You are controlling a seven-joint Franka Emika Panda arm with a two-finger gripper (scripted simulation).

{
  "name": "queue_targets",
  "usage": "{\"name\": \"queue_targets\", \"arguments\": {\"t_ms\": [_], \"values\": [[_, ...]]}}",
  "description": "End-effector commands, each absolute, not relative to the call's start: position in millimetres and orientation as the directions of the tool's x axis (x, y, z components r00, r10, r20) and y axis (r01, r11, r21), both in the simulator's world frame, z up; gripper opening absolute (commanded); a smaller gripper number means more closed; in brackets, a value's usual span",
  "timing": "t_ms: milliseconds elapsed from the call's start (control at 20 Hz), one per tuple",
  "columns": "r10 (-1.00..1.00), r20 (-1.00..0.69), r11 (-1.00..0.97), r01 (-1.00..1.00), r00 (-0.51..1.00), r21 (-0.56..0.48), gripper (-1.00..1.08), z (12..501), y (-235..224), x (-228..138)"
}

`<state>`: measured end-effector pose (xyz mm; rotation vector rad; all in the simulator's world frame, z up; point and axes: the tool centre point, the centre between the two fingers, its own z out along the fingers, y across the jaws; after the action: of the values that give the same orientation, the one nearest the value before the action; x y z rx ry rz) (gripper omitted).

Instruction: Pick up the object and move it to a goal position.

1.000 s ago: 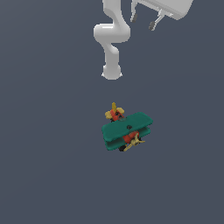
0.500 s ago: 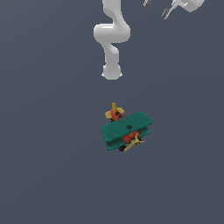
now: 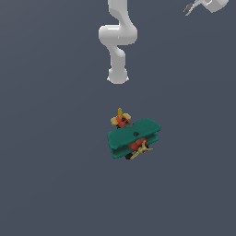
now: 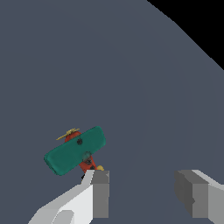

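Note:
The object, a toy biplane with teal-green wings, a red body and a tan propeller and tail, rests on the grey floor near the middle of the exterior view. In the wrist view the biplane shows from above, partly behind one finger. My gripper is high at the exterior view's top right corner, far from the plane, mostly cut off by the frame edge. The wrist view shows the gripper open, its fingers wide apart with nothing between them.
The white arm rises from its base behind the plane in the exterior view. A flat grey floor lies all around. A black area beyond the floor's edge fills one corner of the wrist view.
The gripper has travelled toward the exterior view's upper right and is now almost out of frame. The biplane has not moved.

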<state>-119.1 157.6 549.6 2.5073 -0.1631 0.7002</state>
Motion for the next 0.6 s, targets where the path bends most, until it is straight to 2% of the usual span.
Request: {"name": "queue_targets", "arguments": {"t_ms": [0, 550], "values": [[0.033, 0.527, -0.837, -0.265, 0.849, 0.479, 0.28, 550, 167, -121], [0.078, 0.576, -0.752, -0.331, 0.814, 0.570, 0.28, 538, 206, -123]]}}
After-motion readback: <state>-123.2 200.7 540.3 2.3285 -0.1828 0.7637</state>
